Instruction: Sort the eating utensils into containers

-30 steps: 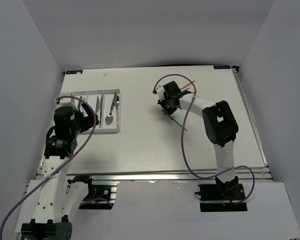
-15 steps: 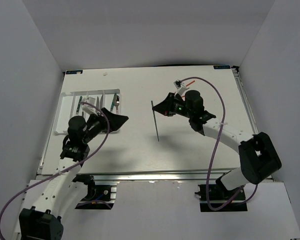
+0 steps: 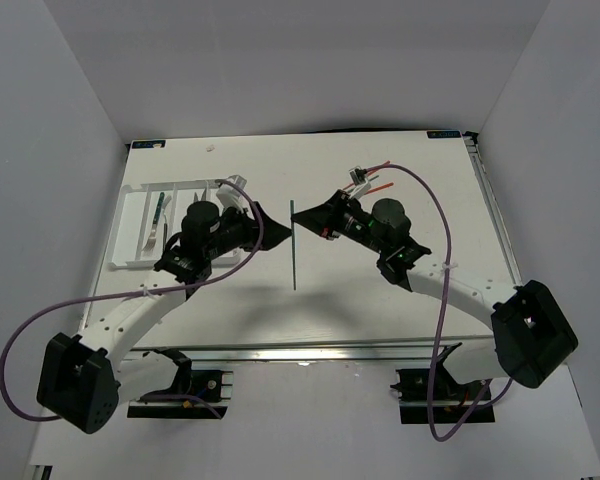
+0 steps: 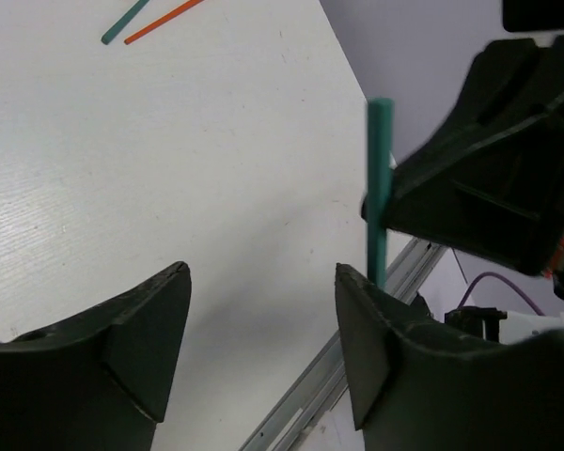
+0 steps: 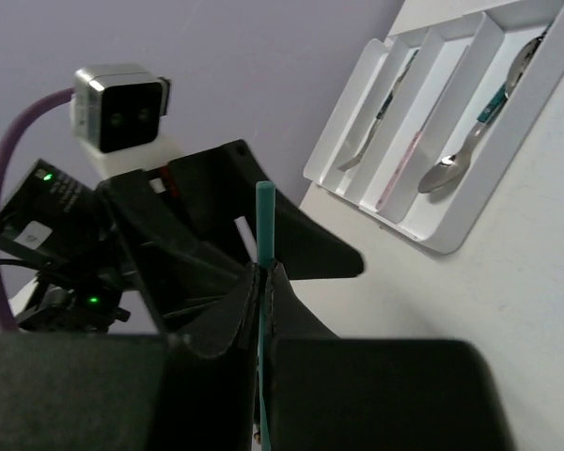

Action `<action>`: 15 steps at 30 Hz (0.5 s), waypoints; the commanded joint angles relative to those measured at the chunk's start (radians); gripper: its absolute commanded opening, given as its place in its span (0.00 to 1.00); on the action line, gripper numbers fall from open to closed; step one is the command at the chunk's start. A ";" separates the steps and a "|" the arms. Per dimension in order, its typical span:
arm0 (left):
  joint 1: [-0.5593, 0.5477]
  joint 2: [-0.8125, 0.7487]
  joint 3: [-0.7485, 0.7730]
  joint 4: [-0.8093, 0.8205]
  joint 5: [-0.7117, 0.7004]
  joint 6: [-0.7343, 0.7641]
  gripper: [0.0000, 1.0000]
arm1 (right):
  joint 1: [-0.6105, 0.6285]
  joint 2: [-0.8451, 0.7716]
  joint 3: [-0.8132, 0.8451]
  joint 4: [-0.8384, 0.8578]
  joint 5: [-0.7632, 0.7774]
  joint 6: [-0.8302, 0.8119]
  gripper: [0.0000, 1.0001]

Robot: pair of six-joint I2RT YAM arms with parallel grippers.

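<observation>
While the right tool (image 3: 302, 213) clamps the teal chopstick (image 3: 293, 255) over the middle of the desk (image 3: 400, 300), the left tool (image 3: 277, 228) sits just beside it, fingers spread, holding nothing. The white tray (image 3: 130, 215) lies at the desk's left.

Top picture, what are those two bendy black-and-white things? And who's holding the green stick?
They are two robot arms bolted to a table. That picture looks down from above; the other two come from small cameras on each wrist. Each arm ends in a two-finger pincher, the end effector. The right end effector is pinching a teal chopstick. The left end effector is open, close by. On the table lie a white tray with a spoon in one slot, and a red chopstick.
</observation>
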 commanded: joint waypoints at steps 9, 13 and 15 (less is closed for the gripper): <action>-0.053 0.088 0.078 0.071 0.010 -0.005 0.59 | 0.044 -0.034 -0.020 0.089 0.104 0.022 0.00; -0.053 0.071 0.092 -0.025 -0.085 0.035 0.64 | 0.044 -0.051 -0.025 0.068 0.124 -0.008 0.00; -0.054 0.071 0.104 -0.077 -0.156 0.052 0.69 | 0.044 -0.062 -0.034 0.066 0.133 -0.019 0.00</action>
